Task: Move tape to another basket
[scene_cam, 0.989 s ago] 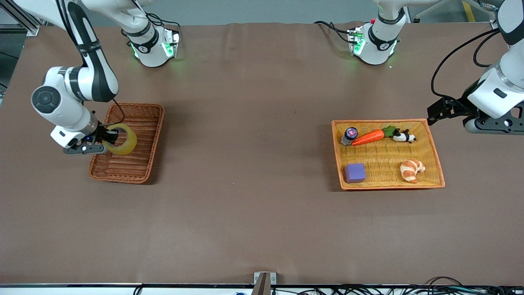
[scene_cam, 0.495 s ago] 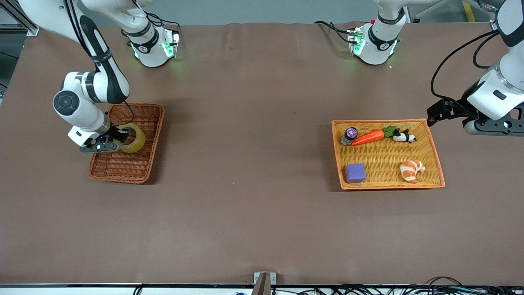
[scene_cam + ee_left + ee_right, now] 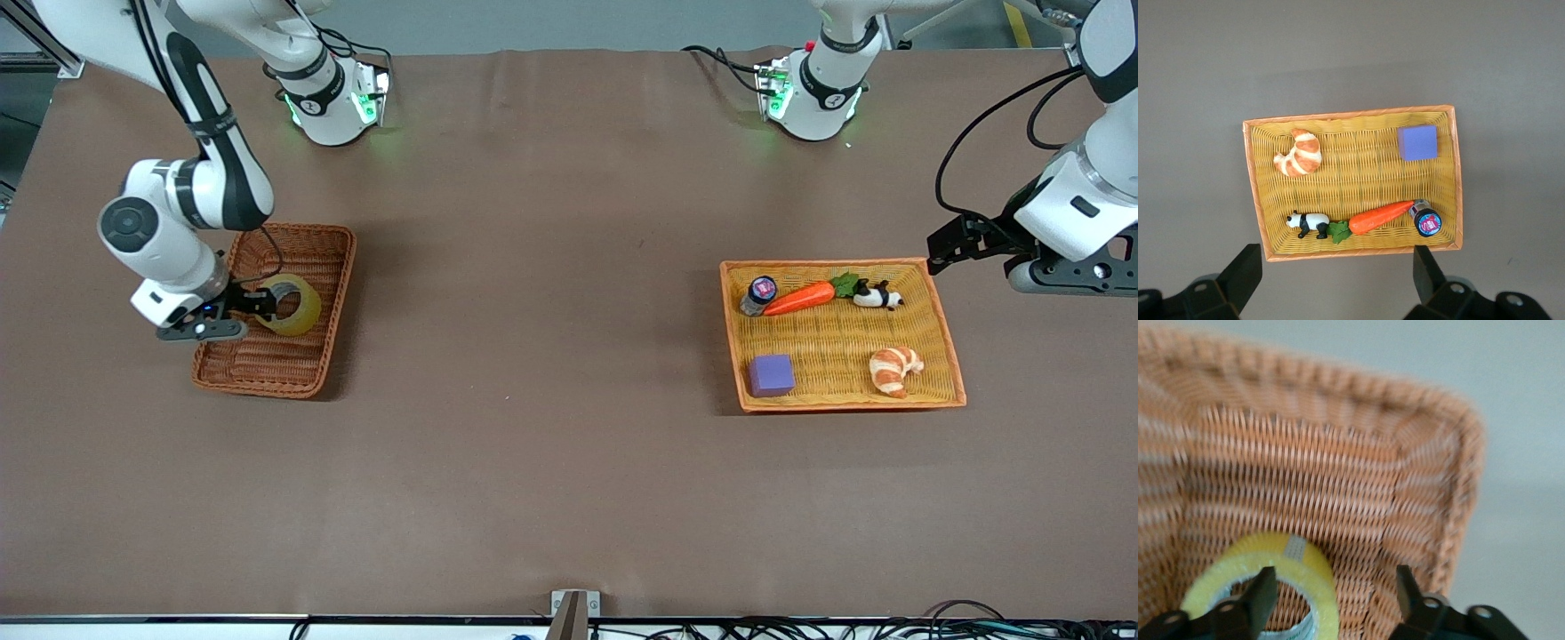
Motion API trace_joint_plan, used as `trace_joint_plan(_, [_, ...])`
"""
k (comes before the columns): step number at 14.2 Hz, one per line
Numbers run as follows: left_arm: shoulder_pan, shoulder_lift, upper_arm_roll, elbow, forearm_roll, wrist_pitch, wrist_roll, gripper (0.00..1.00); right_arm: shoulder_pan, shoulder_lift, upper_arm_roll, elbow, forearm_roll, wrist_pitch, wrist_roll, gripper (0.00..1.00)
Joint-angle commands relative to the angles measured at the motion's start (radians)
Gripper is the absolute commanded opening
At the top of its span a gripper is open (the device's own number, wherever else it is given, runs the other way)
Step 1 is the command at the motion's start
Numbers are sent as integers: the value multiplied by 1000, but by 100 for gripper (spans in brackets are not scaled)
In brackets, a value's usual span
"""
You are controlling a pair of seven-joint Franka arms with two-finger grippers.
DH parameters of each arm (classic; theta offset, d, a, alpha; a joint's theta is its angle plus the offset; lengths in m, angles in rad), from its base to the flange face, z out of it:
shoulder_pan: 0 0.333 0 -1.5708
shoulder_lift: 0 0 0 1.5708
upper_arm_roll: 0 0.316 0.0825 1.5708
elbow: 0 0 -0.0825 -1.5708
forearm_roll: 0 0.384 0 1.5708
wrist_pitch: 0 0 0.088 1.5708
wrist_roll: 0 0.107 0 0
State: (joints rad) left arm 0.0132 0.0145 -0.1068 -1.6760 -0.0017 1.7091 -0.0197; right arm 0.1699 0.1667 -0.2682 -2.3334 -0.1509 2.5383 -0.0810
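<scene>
The yellowish tape roll (image 3: 291, 305) rests tilted in the reddish-brown wicker basket (image 3: 267, 366) near the right arm's end of the table. My right gripper (image 3: 256, 302) is low in that basket, open. One finger sits at the roll's hole and the other stands well clear of the roll's outer side. The right wrist view shows the tape (image 3: 1305, 563), the basket's floor (image 3: 1338, 473) and my right gripper (image 3: 1335, 590) spread wide. My left gripper (image 3: 944, 244) is open and empty, held in the air beside the orange-yellow tray basket (image 3: 951, 342).
The orange-yellow tray (image 3: 1257, 200) holds a carrot (image 3: 800, 297), a toy panda (image 3: 876, 296), a small bottle (image 3: 758, 295), a purple cube (image 3: 770, 374) and a croissant (image 3: 894, 369). Brown table cloth spreads between the two baskets.
The right gripper lowered the tape into the reddish-brown basket, opened, and drew back a little toward the right arm's end. The left arm has not moved.
</scene>
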Motion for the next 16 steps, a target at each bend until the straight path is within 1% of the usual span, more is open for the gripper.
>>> trace_joint_plan(1, [5,10,-5,25,20,0,15,100,-21,-76,10,106,-4,-139,9,100])
trace_joint_plan(2, [5,13,-5,35,20,0,12,100,-26,-97,12,135,1,-168,9,100])
trace_joint_plan(3, [5,18,-5,42,20,0,12,100,-26,-117,12,166,39,-202,6,100])
trace_joint_plan(4, [5,22,-5,48,20,0,11,100,-29,-134,14,201,86,-260,0,100])
trace_joint_plan(5, [5,22,-5,50,20,0,9,100,-30,-147,17,253,108,-345,0,100])
trace_joint_plan(6, [5,22,-5,50,20,0,9,100,-39,-151,29,319,109,-436,-2,100])
trace_joint_plan(8, [5,30,-5,51,20,7,3,100,-81,-151,78,449,111,-582,-2,100])
trace_joint_plan(11, [5,33,-5,50,19,24,1,100,-92,-150,121,613,111,-765,15,100])
trace_joint_plan(13, [5,38,-5,50,17,26,1,100,-84,-150,130,692,111,-854,79,100])
trace_joint_plan(15, [7,41,-5,50,16,26,0,100,-82,-150,159,762,126,-956,197,100])
trace_joint_plan(16, [5,42,-5,51,16,26,0,100,-82,-153,161,776,128,-996,198,100])
